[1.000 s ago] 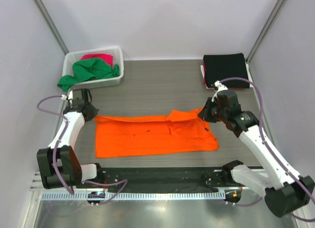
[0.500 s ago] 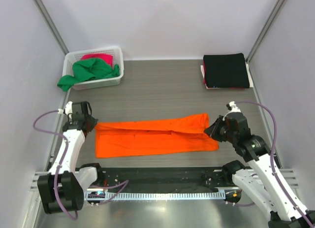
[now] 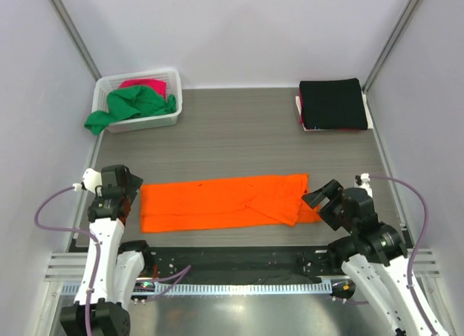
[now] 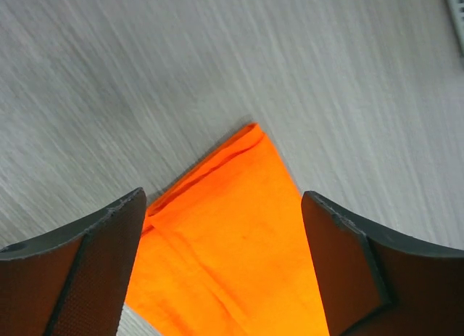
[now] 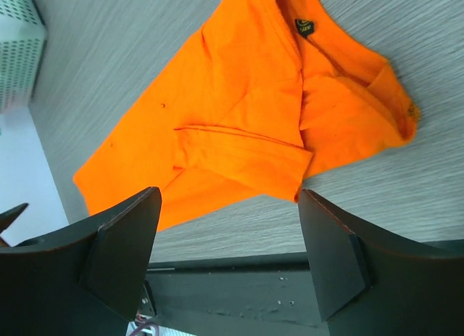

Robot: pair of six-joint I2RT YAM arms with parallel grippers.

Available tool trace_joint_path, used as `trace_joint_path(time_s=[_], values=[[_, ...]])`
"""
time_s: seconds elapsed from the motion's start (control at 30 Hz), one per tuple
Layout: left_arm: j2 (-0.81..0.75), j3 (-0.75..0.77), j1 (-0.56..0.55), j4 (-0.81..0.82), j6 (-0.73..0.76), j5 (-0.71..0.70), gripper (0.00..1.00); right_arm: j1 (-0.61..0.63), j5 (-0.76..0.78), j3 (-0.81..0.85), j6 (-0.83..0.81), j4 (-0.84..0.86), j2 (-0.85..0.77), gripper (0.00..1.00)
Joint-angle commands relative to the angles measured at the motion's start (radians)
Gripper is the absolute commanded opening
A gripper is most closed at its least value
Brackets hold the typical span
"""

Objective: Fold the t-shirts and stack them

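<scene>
At the near left, the left gripper [image 3: 125, 187] is held with jaws apart above the left end of the bright orange cloth t-shirt [image 3: 217, 203], laid as a long band across the near part of the grey table [image 3: 239, 140]. At the shirt's right end, the right gripper [image 3: 323, 204] is likewise spread wide, with nothing gripped.

Edge of orange t-shirt [image 3: 217, 203] behind right end effector [image 3: 325, 205]

open table [image 3: 239, 133] lies between orange t-shirt [image 3: 217, 203], basket [image 3: 148, 121] and black t-shirt [image 3: 332, 104].
</scene>
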Motion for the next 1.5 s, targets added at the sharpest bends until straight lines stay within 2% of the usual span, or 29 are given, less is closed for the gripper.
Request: trace_joint_path(time_s=[0.0, 0.13, 0.23, 0.27, 0.4, 0.53, 0.7, 0.83, 0.87, 0.93, 0.97, 1.03, 1.07, 1.13, 1.17, 1.3, 1.37, 1.47], values=[[-0.015, 0.059, -0.001, 0.037, 0.038, 0.023, 0.87, 0.004, -0.056, 0.013, -0.006, 0.117, 0.118, 0.82], [0.089, 0.091, -0.015, 0.082, 0.117, 0.164, 0.81, 0.004, -0.146, 0.011, -0.031, 0.255, 0.336, 0.82], [0.228, 0.134, -0.099, 0.082, 0.181, 0.188, 0.77, 0.006, -0.138, 0.036, -0.039, 0.35, 0.527, 0.82], [0.303, 0.157, -0.173, 0.077, 0.2, 0.183, 0.77, 0.009, -0.141, 0.037, -0.037, 0.372, 0.611, 0.82], [0.493, 0.2, -0.31, 0.06, 0.209, 0.204, 0.76, 0.009, -0.142, 0.042, -0.006, 0.447, 0.8, 0.83], [0.624, 0.2, -0.339, 0.062, 0.209, 0.254, 0.72, 0.004, -0.103, 0.066, 0.001, 0.512, 0.966, 0.84], [0.666, 0.171, -0.345, 0.071, 0.214, 0.315, 0.68, -0.077, -0.106, 0.238, -0.086, 0.553, 1.225, 0.84], [0.649, 0.137, -0.356, 0.067, 0.189, 0.356, 0.66, -0.143, -0.119, 0.468, -0.16, 0.555, 1.48, 0.84], [0.629, 0.117, -0.37, 0.062, 0.177, 0.388, 0.66, -0.147, -0.138, 0.591, -0.179, 0.547, 1.591, 0.84], [0.605, 0.091, -0.389, 0.062, 0.14, 0.418, 0.66, -0.149, -0.149, 0.736, -0.229, 0.518, 1.707, 0.83], [0.576, 0.062, -0.417, 0.065, 0.085, 0.424, 0.66, -0.147, -0.167, 0.874, -0.241, 0.503, 1.758, 0.83], [0.549, 0.033, -0.451, 0.109, 0.03, 0.479, 0.66, -0.138, -0.216, 1.006, -0.267, 0.496, 1.908, 0.82], [0.54, 0.016, -0.492, 0.131, -0.012, 0.488, 0.66, -0.135, -0.231, 1.136, -0.276, 0.493, 1.952, 0.81], [0.529, -0.022, -0.544, 0.217, -0.128, 0.519, 0.66, -0.118, -0.259, 1.268, -0.293, 0.48, 2.092, 0.81], [0.534, -0.028, -0.605, 0.244, -0.195, 0.519, 0.66, -0.115, -0.27, 1.394, -0.293, 0.461, 2.143, 0.81], [0.645, -0.027, -0.757, 0.449, -0.36, 0.527, 0.67, -0.101, -0.322, 1.664, -0.282, 0.458, 2.336, 0.81], [0.718, 0.023, -0.854, 0.511, -0.395, 0.528, 0.67, -0.098, -0.34, 1.808, -0.279, 0.463, 2.44, 0.81], [0.86, 0.158, -0.941, 0.528, -0.397, 0.519, 0.67, -0.1, -0.343, 1.924, -0.272, 0.486, 2.537, 0.81]])
